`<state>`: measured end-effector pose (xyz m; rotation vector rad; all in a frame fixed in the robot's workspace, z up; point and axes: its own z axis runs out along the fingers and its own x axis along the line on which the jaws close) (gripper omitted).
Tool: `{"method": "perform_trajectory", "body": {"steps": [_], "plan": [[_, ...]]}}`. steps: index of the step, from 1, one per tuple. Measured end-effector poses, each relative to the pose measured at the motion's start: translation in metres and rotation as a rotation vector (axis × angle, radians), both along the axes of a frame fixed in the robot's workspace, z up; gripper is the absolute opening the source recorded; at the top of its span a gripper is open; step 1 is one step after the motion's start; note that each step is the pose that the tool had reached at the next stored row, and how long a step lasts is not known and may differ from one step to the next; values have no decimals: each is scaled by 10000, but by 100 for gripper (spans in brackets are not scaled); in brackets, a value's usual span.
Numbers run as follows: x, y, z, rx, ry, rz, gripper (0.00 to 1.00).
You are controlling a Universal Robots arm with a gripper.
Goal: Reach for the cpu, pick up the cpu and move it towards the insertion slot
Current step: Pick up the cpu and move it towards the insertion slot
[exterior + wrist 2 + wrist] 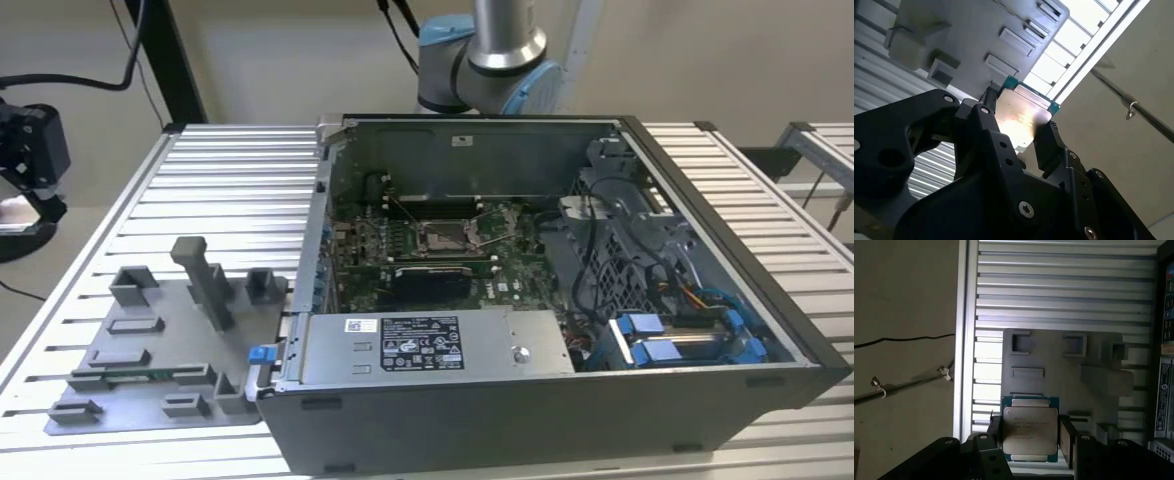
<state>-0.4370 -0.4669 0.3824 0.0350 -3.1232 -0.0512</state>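
— Where is the cpu [1030, 429]?
— In both wrist views the pincer [1031, 438] pinches it by two opposite edges, over the grey tray [1054, 365] on the slatted worktop [1054, 280].
— And the insertion slot [447, 237]?
— In the exterior view, inside the open computer case [534, 420], beside the tray.

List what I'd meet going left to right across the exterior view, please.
black device → grey tray → insertion slot → blue brackets
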Motion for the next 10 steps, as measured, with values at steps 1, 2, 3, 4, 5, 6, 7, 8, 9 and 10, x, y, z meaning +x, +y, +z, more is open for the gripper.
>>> {"method": "perform_trajectory", "body": {"steps": [1,2,3,4,5,6,7,8,9,10], "plan": [[21,0,-2,2,-2,0,0],[45,0,-2,2,-3,-2,0],[70,0,-2,2,-2,-2,0],[99,0,-2,2,-4,-2,0],[130,0,-2,2,-4,-2,0],[160,0,-2,2,-3,-2,0],[192,0,-2,2,-2,-2,0],[223,0,-2,2,-3,-1,0],[254,0,-2,2,-3,-2,0],[283,0,-3,2,-4,-1,0]]}}
